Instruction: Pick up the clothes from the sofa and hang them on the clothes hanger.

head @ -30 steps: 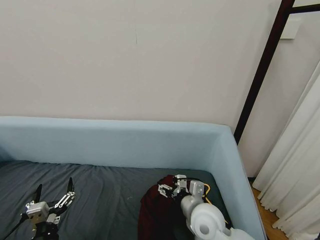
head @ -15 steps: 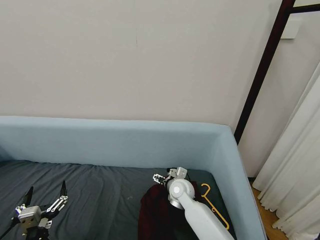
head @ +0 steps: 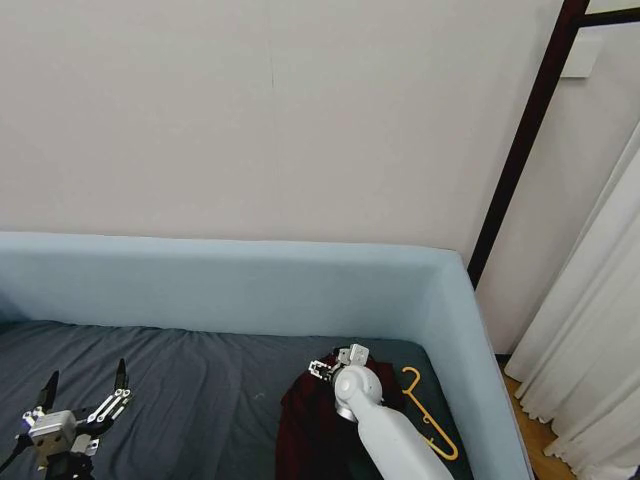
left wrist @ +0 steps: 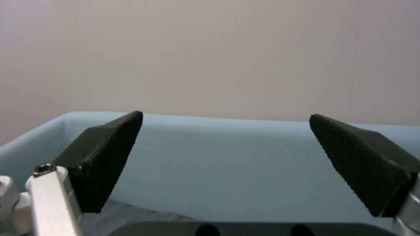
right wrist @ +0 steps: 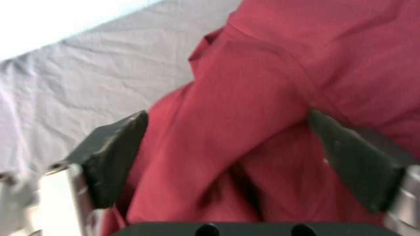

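The dark red garment (head: pixel 305 430) lies bunched on the grey seat (head: pixel 200 380) at the right end of the pale blue sofa (head: pixel 250 285), near the right armrest (head: pixel 455 340). The right gripper (head: pixel 335 362) is down at the garment's rear edge, the side toward the backrest (left wrist: pixel 223 162). In the right wrist view its two black fingers (right wrist: pixel 115 157) are spread wide with red cloth between them — the jaws have not closed on it and grip nothing. A yellow hanger (head: pixel 432 425) lies on the seat just beside the garment, between it and the right armrest. The left gripper (head: pixel 85 378) hovers over the left part of the seat, well apart from the garment, its fingers parted wide and empty — its wrist view faces the backrest and the wall (left wrist: pixel 217 49). A dark brown rack post (head: pixel 520 150) stands beyond the sofa's right end, beside a white curtain (head: pixel 600 340).
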Robot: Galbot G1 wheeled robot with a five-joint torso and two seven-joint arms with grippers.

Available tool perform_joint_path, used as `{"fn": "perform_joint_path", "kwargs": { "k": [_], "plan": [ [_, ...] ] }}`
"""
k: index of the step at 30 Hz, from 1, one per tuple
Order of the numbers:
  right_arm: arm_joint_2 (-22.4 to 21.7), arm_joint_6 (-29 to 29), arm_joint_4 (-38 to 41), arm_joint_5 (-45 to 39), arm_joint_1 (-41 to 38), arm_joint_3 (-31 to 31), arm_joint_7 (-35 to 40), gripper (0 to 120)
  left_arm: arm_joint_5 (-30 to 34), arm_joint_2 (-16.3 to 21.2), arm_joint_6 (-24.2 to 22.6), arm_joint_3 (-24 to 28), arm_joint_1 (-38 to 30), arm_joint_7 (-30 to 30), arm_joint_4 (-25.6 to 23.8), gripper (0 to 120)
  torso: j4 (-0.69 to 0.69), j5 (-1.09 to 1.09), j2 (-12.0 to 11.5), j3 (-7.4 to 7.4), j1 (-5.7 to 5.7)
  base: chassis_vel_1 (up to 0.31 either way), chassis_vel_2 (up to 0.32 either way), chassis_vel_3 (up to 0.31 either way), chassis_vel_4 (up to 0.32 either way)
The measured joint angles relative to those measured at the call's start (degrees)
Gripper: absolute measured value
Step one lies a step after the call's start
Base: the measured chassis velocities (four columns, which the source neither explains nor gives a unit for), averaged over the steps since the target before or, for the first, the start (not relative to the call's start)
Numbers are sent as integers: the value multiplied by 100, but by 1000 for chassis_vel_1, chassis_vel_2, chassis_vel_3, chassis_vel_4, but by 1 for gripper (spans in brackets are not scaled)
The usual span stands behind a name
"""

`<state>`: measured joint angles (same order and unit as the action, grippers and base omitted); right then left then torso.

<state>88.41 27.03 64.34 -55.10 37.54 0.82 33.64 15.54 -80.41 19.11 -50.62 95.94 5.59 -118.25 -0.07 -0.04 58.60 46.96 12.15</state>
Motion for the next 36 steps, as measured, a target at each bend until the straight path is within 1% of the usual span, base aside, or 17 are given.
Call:
{"fn": "perform_joint_path", "kwargs": {
  "k": [2, 3, 4, 5, 6, 8, 9, 11, 12, 16, 17, 18, 19, 21, 22, 25, 36],
  "plan": [
    [-52, -7, 3, 70, 25, 54, -43, 81, -12, -15, 6, 6, -1, 34, -1, 100, 0, 0, 0, 0, 0, 0, 0, 0, 0],
    [-79, -9, 22, 84, 38, 75, -52, 77, -24, -23, 8, 14, -2, 41, -2, 100, 0, 0, 0, 0, 0, 0, 0, 0, 0],
    [-79, -9, 22, 84, 38, 75, -52, 77, -24, -23, 8, 14, -2, 41, -2, 100, 0, 0, 0, 0, 0, 0, 0, 0, 0],
    [-112, -9, 58, 103, 53, 103, -65, 70, -46, -39, 12, 33, -5, 51, -2, 100, 0, 0, 0, 0, 0, 0, 0, 0, 0],
    [-147, -11, 95, 134, 70, 122, -81, 67, -67, -54, 16, 54, -12, 58, -2, 100, 0, 0, 0, 0, 0, 0, 0, 0, 0],
    [-192, -27, 116, 194, 98, 137, -119, 57, -96, -75, 21, 96, -24, 68, -2, 100, 0, 0, 0, 0, 0, 0, 0, 0, 0],
    [-192, -27, 116, 194, 98, 137, -119, 57, -96, -75, 21, 96, -24, 68, -2, 100, 0, 0, 0, 0, 0, 0, 0, 0, 0],
    [-252, -59, 166, 226, 143, 139, -156, 48, -119, -97, 22, 135, -43, 82, -4, 100, 0, 0, 0, 0, 0, 0, 0, 0, 0],
    [-252, -59, 166, 226, 143, 139, -156, 48, -119, -97, 22, 135, -43, 82, -4, 100, 0, 0, 0, 0, 0, 0, 0, 0, 0],
    [-354, -78, 296, 213, 205, 144, -185, 29, -156, -116, 23, 177, -76, 122, -5, 100, -1, 0, 0, 0, 0, 0, 0, 0, 0],
    [-371, -80, 320, 208, 214, 145, -188, 26, -169, -123, 22, 188, -82, 139, -5, 100, 0, 0, 0, 0, 0, 0, 0, 0, 0],
    [-371, -80, 320, 208, 214, 145, -188, 26, -169, -123, 22, 188, -82, 139, -5, 100, 0, 0, 0, 0, 0, 0, 0, 0, 0],
    [-386, -83, 340, 203, 220, 145, -189, 19, -186, -132, 23, 199, -86, 159, -7, 100, 0, 0, 0, 0, 0, 0, 0, 0, 0],
    [-400, -94, 361, 195, 227, 146, -194, 13, -199, -142, 23, 204, -86, 171, -9, 100, 0, 0, 0, 0, 0, 0, 0, 0, 0],
    [-400, -94, 361, 195, 227, 146, -194, 13, -199, -142, 23, 204, -86, 171, -9, 100, 0, 0, 0, 0, 0, 0, 0, 0, 0],
    [-437, -159, 414, 163, 249, 146, -254, 0, -219, -159, 22, 208, -84, 195, -25, 100, 0, 0, 0, 0, 0, 0, 0, 0, 0],
    [-461, -208, 585, 65, 311, 112, -231, 0, -224, -153, 23, 188, -32, 235, -84, 100, 0, 0, 0, 0, -1, 0, 0, 0, 0]
  ]
}}
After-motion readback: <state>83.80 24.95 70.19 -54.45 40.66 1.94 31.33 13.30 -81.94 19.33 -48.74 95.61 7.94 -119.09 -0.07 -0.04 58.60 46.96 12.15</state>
